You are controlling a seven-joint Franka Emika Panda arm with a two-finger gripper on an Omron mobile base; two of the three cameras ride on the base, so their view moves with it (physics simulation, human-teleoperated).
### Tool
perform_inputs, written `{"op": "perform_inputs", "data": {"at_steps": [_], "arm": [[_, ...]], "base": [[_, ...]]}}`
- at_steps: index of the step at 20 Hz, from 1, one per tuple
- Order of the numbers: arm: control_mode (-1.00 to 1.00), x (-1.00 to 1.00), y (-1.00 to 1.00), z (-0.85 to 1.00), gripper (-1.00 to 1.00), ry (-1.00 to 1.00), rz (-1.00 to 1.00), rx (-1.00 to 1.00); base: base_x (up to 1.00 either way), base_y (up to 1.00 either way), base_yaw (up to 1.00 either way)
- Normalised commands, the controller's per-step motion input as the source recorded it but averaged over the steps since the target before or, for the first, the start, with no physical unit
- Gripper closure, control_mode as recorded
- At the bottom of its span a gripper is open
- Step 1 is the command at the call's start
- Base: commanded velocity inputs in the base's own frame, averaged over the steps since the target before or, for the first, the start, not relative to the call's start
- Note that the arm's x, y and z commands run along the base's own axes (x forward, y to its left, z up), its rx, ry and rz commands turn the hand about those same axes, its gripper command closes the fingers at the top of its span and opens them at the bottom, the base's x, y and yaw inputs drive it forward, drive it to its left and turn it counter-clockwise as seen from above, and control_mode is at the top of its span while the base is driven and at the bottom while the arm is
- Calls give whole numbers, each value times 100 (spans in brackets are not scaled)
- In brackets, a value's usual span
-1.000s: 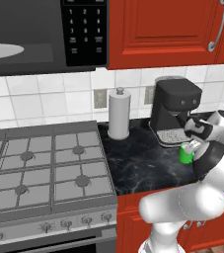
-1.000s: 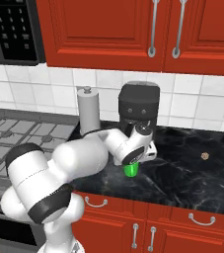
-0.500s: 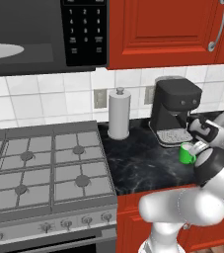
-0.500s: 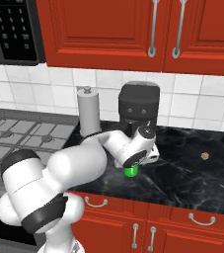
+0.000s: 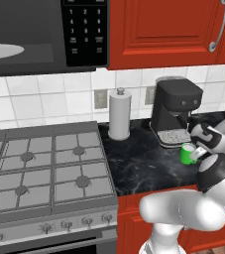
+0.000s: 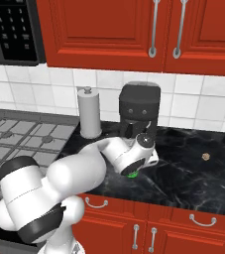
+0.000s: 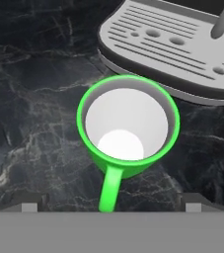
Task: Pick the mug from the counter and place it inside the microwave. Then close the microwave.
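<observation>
One green mug (image 7: 127, 132) is standing upright on the black veined counter (image 7: 29, 99), just beside the coffee machine (image 5: 176, 110) and its grey drip tray (image 7: 172, 44), handle pointing toward me. My fingers (image 7: 29, 205) are spreading wide on either side, grasping nothing. A paper towel roll (image 5: 119, 114) is standing near the stovetop (image 5: 44, 168); the microwave (image 5: 44, 34) is hanging above it with its turntable showing.
</observation>
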Motion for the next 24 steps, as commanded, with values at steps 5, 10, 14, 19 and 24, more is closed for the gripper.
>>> {"op": "perform_inputs", "data": {"at_steps": [5, 10, 14, 19, 24], "arm": [[-100, 0, 0, -5, -100, 0, 2, 0], [-100, 0, 0, 0, -100, 10, 2, 0], [-100, 2, 0, 0, -100, 9, 0, 0], [-100, 4, 0, 0, -100, 2, 0, 0], [-100, 23, 0, 0, -100, 0, 0, 0]], "base": [[0, 0, 0], [0, 0, 0], [0, 0, 0], [0, 0, 0], [0, 0, 0]]}}
